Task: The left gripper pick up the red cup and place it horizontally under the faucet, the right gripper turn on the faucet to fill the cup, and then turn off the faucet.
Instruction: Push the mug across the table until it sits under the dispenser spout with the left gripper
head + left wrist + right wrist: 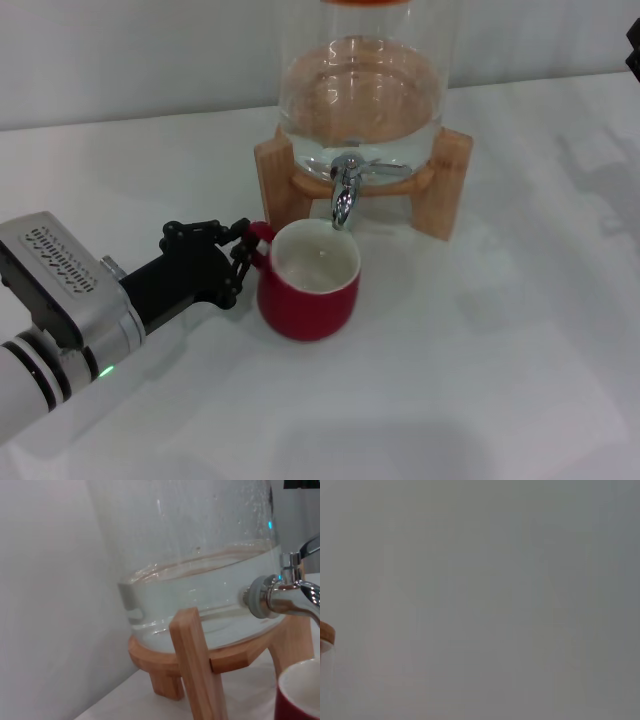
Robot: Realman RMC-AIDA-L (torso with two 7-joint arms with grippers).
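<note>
Left hand (243,262) reaches low, fingers closed; right arm barely visible.

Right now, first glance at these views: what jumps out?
The red cup stands upright on the white table, its white inside showing, right under the spout of the chrome faucet. The left hand comes in from the left and sits at the cup's handle. Behind them stands a glass dispenser, partly filled with water, in a wooden stand.
</note>
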